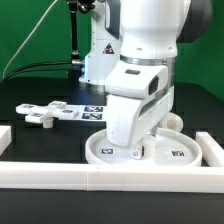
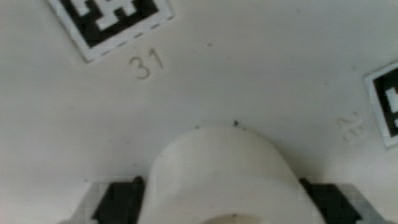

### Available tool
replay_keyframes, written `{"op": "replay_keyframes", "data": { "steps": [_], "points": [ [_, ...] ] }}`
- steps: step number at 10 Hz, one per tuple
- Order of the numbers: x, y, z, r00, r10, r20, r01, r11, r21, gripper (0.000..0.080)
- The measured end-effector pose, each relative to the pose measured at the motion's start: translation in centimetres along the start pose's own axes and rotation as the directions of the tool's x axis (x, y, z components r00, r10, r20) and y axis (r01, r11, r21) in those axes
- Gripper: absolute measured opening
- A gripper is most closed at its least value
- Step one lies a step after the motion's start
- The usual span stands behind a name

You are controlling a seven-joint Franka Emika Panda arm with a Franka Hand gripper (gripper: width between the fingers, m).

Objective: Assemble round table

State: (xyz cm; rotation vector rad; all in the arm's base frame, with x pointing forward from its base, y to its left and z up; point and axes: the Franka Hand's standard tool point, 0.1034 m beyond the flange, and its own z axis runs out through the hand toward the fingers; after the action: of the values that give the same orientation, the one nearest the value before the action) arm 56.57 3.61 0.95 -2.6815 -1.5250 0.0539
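The large round rimmed disc (image 1: 175, 152) lies flat on the table near the front rail. In the wrist view its white top (image 2: 214, 90) fills the picture, with tags and the number 31. The short cylindrical post (image 2: 222, 170) stands upright on the disc between my fingers. My gripper (image 1: 135, 150) points straight down over the disc, and in the wrist view my gripper (image 2: 226, 208) is shut on the post, both dark pads (image 2: 125, 200) against its sides. The four-armed cross piece (image 1: 45, 113) lies on the table at the exterior view's left, apart from the disc.
The marker board (image 1: 92, 110) lies flat behind the disc. Long white border rails run along the front (image 1: 100, 178) and at the exterior view's right (image 1: 212, 145). Black cables hang behind the arm against a green backdrop.
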Motion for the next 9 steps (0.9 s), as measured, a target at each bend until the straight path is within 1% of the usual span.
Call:
{"op": "replay_keyframes", "data": {
  "steps": [1, 4, 5, 6, 7, 8, 9],
  "points": [
    [0.3, -0.2, 0.0, 1.000, 0.006, 0.003, -0.006, 1.000, 0.005, 0.0409],
    [0.3, -0.2, 0.0, 1.000, 0.007, 0.004, -0.007, 1.000, 0.006, 0.0410],
    [0.3, -0.2, 0.0, 1.000, 0.007, 0.004, -0.007, 1.000, 0.006, 0.0583],
    [0.3, -0.2, 0.0, 1.000, 0.007, 0.004, -0.007, 1.000, 0.006, 0.0635],
    [0.2, -0.2, -0.1, 1.000, 0.007, 0.005, -0.007, 1.000, 0.006, 0.0635],
    [0.0, -0.6, -0.4, 1.000, 0.006, 0.007, -0.006, 1.000, 0.006, 0.0647],
    [0.0, -1.4, -1.3, 0.999, 0.054, 0.004, -0.054, 0.999, -0.004, 0.0647]
  ]
}}
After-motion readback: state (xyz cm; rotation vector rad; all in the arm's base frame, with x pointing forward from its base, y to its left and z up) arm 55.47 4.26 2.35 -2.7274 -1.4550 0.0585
